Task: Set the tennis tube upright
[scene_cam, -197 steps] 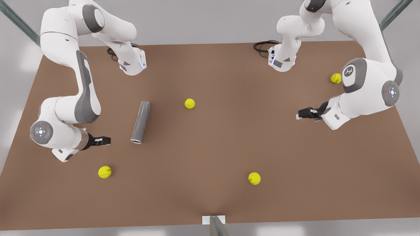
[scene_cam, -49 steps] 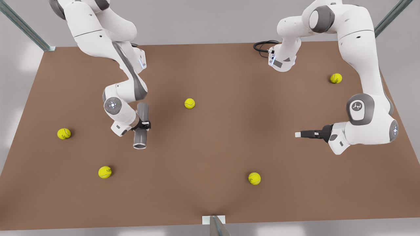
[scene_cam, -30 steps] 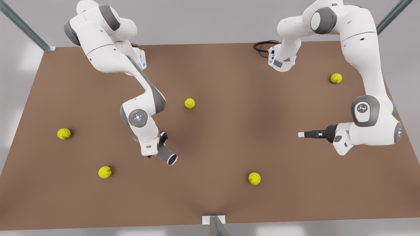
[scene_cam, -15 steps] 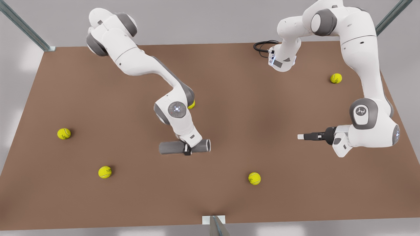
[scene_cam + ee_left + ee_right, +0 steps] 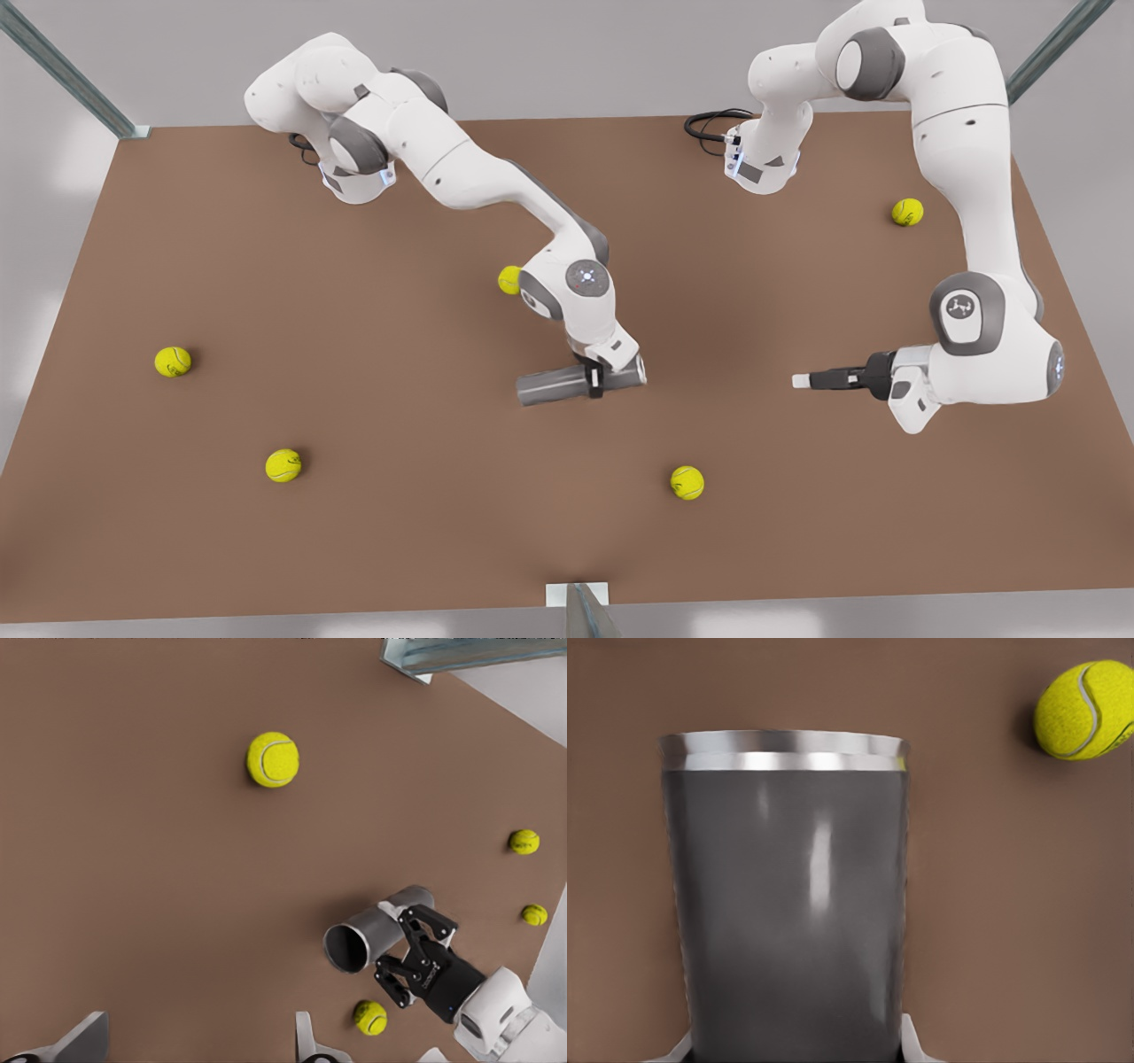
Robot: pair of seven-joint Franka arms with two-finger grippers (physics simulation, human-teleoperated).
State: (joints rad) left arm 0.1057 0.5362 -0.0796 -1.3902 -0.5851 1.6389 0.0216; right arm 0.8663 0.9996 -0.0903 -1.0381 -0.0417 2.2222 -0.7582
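Note:
The tennis tube (image 5: 554,386) is a dark-grey cylinder held roughly level near the table's middle, not upright. Its lighter-rimmed mouth points toward the front view's right. My right gripper (image 5: 595,379), on the arm from the front view's left, is shut on the tube near mid-length. In the right wrist view the tube (image 5: 788,904) is close, and the fingers (image 5: 917,1047) flank it. My left gripper (image 5: 802,380) hovers open, apart from the tube, at the front view's right. The left wrist view looks into the tube's mouth (image 5: 347,948), with the right gripper (image 5: 416,948) clamped around it.
Several yellow-green tennis balls lie on the brown table (image 5: 443,532): one at the left (image 5: 173,361), one front left (image 5: 283,465), one front centre (image 5: 687,483). Another ball (image 5: 508,280) is half hidden behind the right arm. Arm bases and cables stand along the far edge.
My right gripper has carried the tube toward the front view's right and slightly farther back, still level. My left gripper has shifted a little toward the tube.

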